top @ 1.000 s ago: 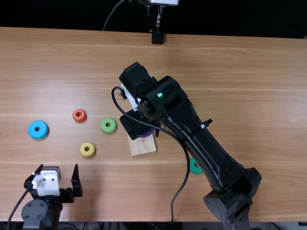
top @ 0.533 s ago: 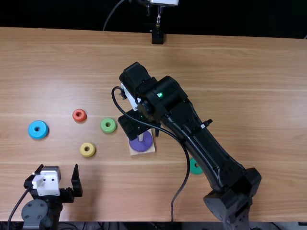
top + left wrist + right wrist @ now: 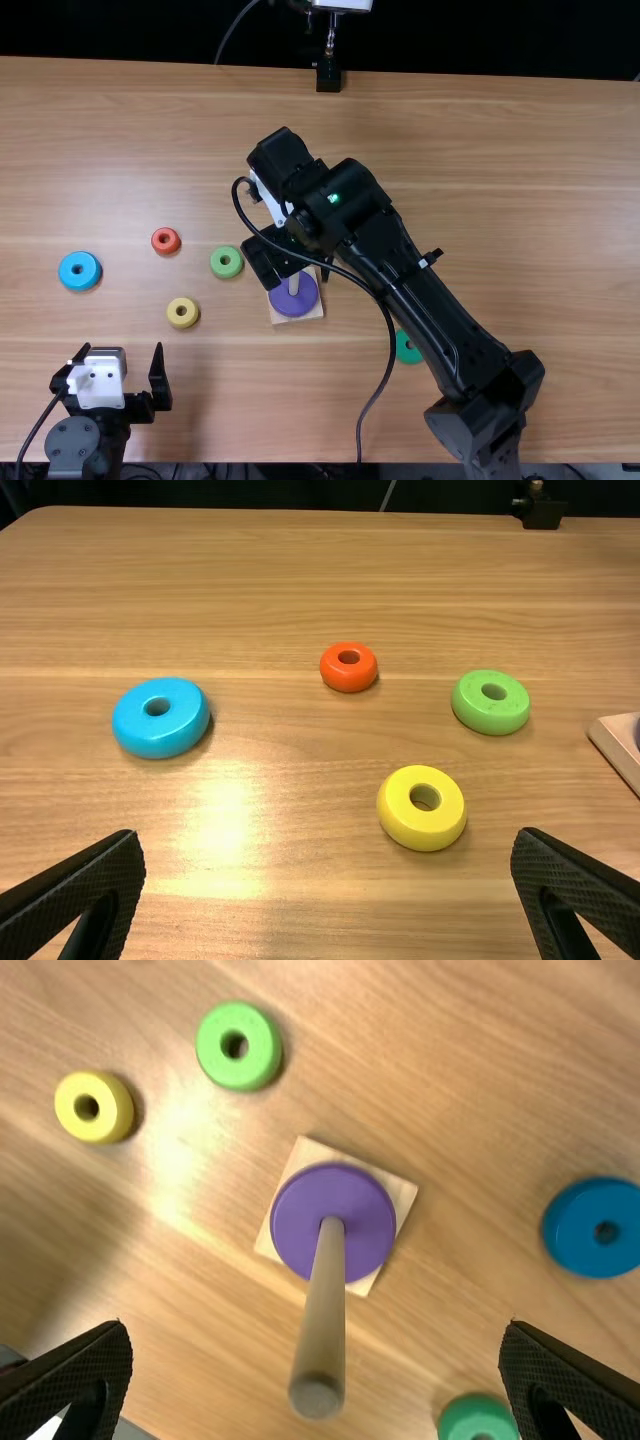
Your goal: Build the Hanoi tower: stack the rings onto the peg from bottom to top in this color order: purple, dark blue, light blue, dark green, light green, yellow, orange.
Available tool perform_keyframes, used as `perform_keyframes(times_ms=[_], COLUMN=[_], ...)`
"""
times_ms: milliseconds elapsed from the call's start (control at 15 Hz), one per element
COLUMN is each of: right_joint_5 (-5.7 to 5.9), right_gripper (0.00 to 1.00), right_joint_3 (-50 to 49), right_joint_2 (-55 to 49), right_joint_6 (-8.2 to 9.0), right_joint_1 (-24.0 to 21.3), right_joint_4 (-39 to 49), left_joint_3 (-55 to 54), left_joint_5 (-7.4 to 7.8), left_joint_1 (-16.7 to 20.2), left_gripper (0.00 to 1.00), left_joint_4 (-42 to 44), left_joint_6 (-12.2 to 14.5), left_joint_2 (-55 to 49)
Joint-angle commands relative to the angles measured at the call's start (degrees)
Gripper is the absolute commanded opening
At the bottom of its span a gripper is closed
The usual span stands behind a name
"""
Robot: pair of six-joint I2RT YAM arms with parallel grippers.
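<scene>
The purple ring lies flat around the peg on the square wooden base. My right gripper is over the base; in its wrist view the right gripper stands open, the upright peg between its separated fingers. Loose on the table are the light blue, light green, yellow, orange-red, dark green and dark blue rings. At the near left, my left gripper is open and holds nothing, as its wrist view confirms for the left gripper.
The right arm's black links and loose cable cross over the table from the near right, passing just above the dark green ring. A black stand is at the far table edge.
The purple ring, earlier mostly hidden at my right gripper, has come down the peg onto the base. That gripper has shifted slightly away from it. My left arm has stayed still.
</scene>
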Motion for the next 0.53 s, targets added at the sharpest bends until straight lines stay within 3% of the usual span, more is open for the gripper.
perform_keyframes(times_ms=[0,133,200,467], right_joint_5=[0.35,0.14,0.56,0.14], right_gripper=[1.00,1.00,1.00,1.00], right_joint_3=[2.17,2.17,2.61,1.11], right_joint_2=[-0.09,-0.27,-0.79,-3.61], right_joint_6=[0.47,0.26,-0.37,-0.80], right_joint_1=[-2.79,-8.95,-11.06,-16.42], right_joint_4=[1.91,4.76,4.65,0.33], left_joint_3=[-6.56,-6.56,-6.65,-6.65], left_joint_5=[-0.39,-0.39,-0.39,-0.39], left_joint_1=[-0.08,-0.08,-0.08,-0.08], left_gripper=[1.00,1.00,1.00,1.00], left_joint_4=[-3.76,-3.76,-3.86,-3.86], left_joint_6=[0.07,0.07,0.07,0.07], left_joint_2=[-0.36,-0.36,-0.36,-0.36])
